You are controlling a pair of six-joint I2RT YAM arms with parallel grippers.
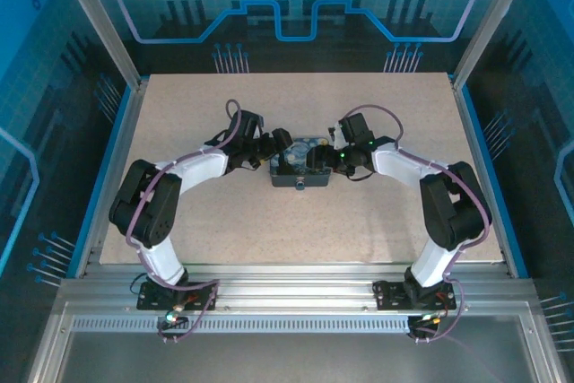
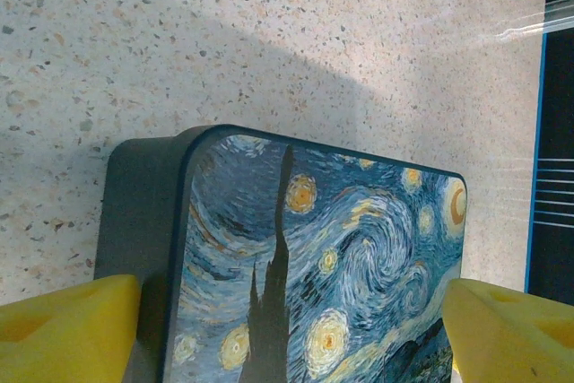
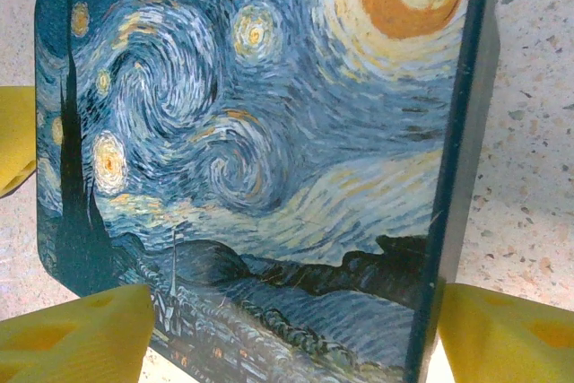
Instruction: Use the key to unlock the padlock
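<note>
Currently: approach step. Both left pincer [image 2: 287, 334] and right pincer [image 3: 291, 338] released, jaws straddling box [image 3: 269, 132] at table [image 1: 377, 221] centre. The key too small to tell; pale speck [image 1: 300, 183] on box near wall may be it. Next, judged: locate key, fine pinch required.

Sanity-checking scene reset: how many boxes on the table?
1. The painted box sits in the middle of the table, between the left gripper and right gripper. The arms cover part of the table, so another small one could be hidden.
</note>
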